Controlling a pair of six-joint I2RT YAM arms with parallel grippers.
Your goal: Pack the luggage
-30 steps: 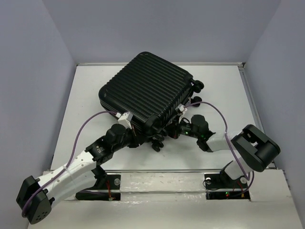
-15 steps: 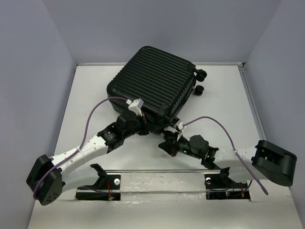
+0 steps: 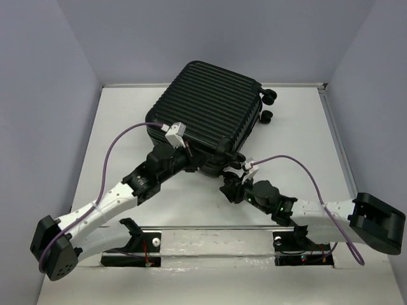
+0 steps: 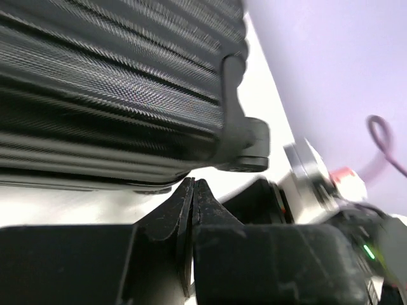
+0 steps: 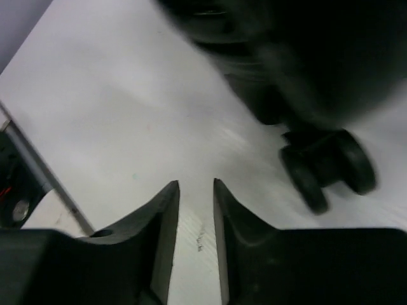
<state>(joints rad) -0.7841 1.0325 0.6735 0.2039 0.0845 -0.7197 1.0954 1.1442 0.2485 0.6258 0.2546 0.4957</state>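
left claw (image 4: 193, 189) is raised high, pinched shut, empty, luggage (image 4: 108, 82) just ahead; right claw (image 5: 196, 190) is gaping slightly, empty, wheel (image 5: 331, 166) ahead-right.

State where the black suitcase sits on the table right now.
In the top view, the luggage lies at the table's far middle, wheels toward the right, the left gripper and right gripper by its near edge.

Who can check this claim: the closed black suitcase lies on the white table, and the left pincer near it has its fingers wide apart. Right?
Not quite: the left pincer is shut, fingers pressed together, as the left wrist view shows. The closed black suitcase does lie on the white table.
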